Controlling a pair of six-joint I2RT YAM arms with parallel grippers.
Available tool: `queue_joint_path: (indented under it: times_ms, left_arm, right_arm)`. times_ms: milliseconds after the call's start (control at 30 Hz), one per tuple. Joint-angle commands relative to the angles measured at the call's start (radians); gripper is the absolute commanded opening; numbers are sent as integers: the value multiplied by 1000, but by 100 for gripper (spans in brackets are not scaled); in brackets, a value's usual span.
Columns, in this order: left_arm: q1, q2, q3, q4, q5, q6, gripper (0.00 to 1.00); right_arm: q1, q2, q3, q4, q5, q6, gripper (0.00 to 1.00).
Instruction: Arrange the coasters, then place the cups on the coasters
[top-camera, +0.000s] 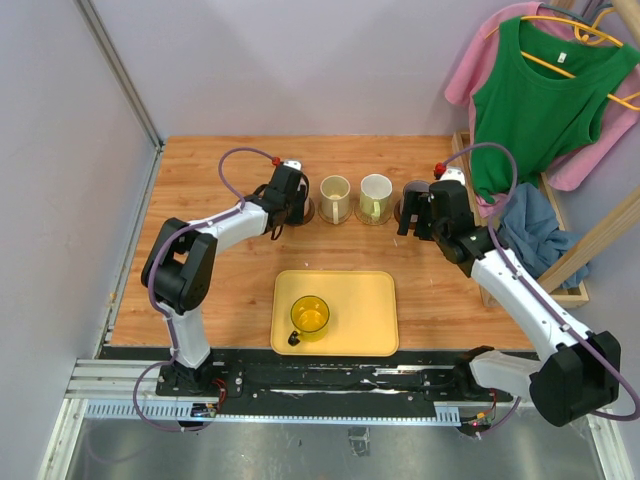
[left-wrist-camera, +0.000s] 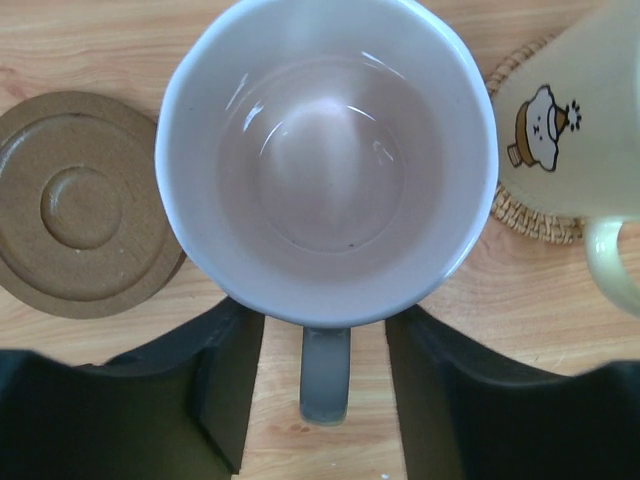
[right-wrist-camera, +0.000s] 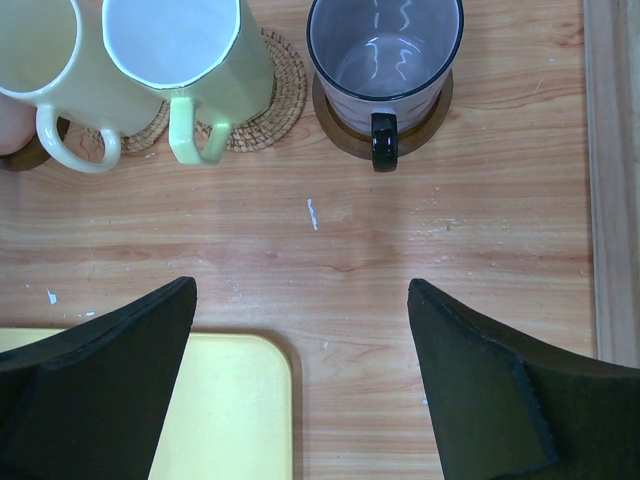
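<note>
My left gripper (left-wrist-camera: 325, 320) stands open at the back left, its fingers on either side of the grey handle (left-wrist-camera: 325, 375) of a pinkish cup (left-wrist-camera: 327, 160) without touching it. Under that cup is a dark brown coaster. An empty light brown coaster (left-wrist-camera: 80, 200) lies beside it. The cream cup (top-camera: 335, 198) stands on a tan woven coaster (left-wrist-camera: 530, 215). The whitish-green cup (right-wrist-camera: 180, 50) is on another woven coaster (right-wrist-camera: 278, 100), and the grey-purple cup (right-wrist-camera: 385, 50) on a dark brown coaster (right-wrist-camera: 437, 108). My right gripper (right-wrist-camera: 300, 290) hangs open and empty in front of them. A yellow cup (top-camera: 310, 315) sits on the tray.
The yellow tray (top-camera: 370, 320) lies at the table's near middle. A wooden rack (top-camera: 580, 250) with a green top (top-camera: 540, 100), pink clothing and a blue cloth (top-camera: 535, 230) stands at the right edge. A wall (top-camera: 60, 200) bounds the left side.
</note>
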Motion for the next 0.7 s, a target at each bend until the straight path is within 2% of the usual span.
queue_joint_path:
  times_ms: [0, 333, 533, 667]
  left_arm:
    - [6, -28, 19, 19, -30, 2, 60]
    - [6, -88, -21, 12, -32, 1, 66]
    - [5, -195, -71, 0, -4, -9, 83]
    - [-1, -293, -104, -21, 17, -13, 89]
  right_arm:
    - [-18, 8, -7, 3, -21, 16, 88]
    - [-18, 14, -7, 1, -50, 28, 87]
    - [-18, 11, -11, 1, -63, 33, 87]
    - [-18, 10, -20, 0, -71, 41, 86]
